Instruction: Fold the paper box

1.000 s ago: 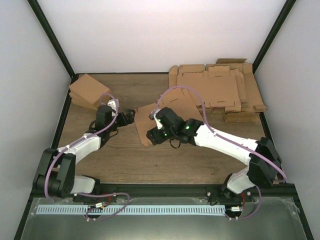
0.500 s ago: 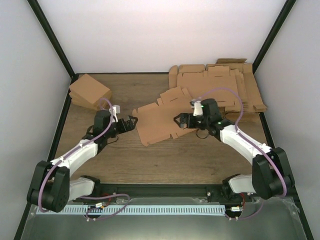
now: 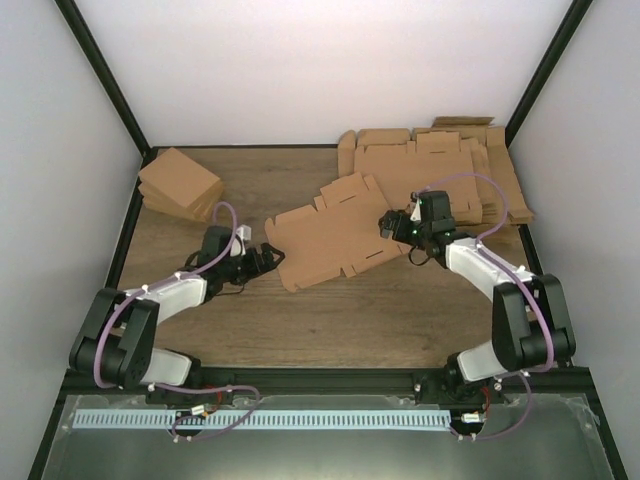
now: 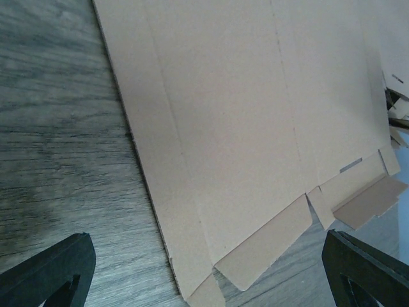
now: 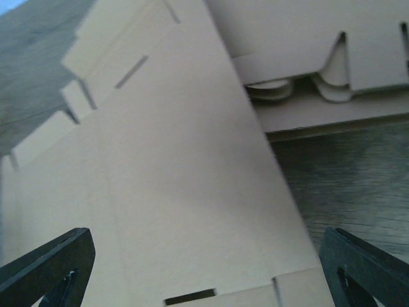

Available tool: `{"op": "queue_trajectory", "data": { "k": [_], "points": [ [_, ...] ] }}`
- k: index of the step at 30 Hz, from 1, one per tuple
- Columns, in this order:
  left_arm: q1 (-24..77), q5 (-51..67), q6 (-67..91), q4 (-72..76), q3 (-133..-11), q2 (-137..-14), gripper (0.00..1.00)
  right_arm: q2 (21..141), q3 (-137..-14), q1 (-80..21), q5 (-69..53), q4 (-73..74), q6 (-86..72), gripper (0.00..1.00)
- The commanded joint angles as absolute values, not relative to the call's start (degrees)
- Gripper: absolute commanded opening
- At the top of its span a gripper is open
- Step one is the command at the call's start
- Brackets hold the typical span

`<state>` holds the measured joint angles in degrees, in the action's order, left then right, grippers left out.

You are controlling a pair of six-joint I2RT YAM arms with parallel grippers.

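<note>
The paper box (image 3: 325,235) lies flat on the middle of the surface (image 3: 330,320), no panel raised, the left tool (image 3: 266,257) and right tool (image 3: 388,226) both spread wide and empty at its two ends, so all the folding looks left to do.

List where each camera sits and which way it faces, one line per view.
Top external: above and behind the bases, looking down on the table; both arms show, left gripper and right gripper at opposite ends of the flat box.
Left wrist: low over the table, facing the box's edge; its open fingers show.
Right wrist: facing the box, sheet stack beyond; its open fingers show.
Shared: all three see the box.
</note>
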<state>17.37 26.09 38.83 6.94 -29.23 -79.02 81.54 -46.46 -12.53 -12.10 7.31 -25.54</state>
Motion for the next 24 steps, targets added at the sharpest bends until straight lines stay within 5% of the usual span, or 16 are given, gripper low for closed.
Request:
{"op": "queue_trajectory", "data": {
  "k": [1, 11, 24],
  "points": [
    [17.6, 27.5, 39.5, 8.0, -30.0, -81.3, 1.00, 86.0, -48.9, -12.1, -3.5, 9.1, -26.6, 1.00],
    [17.6, 25.8, 37.5, 6.4, -31.5, -84.0, 1.00, 93.1, -47.9, -11.2, -23.0, 5.1, -25.3, 0.93],
    [17.6, 9.6, 31.9, -5.9, -33.0, -69.2, 1.00, 81.6, -36.5, -19.1, -37.1, 8.7, -21.3, 0.89]
  ]
}}
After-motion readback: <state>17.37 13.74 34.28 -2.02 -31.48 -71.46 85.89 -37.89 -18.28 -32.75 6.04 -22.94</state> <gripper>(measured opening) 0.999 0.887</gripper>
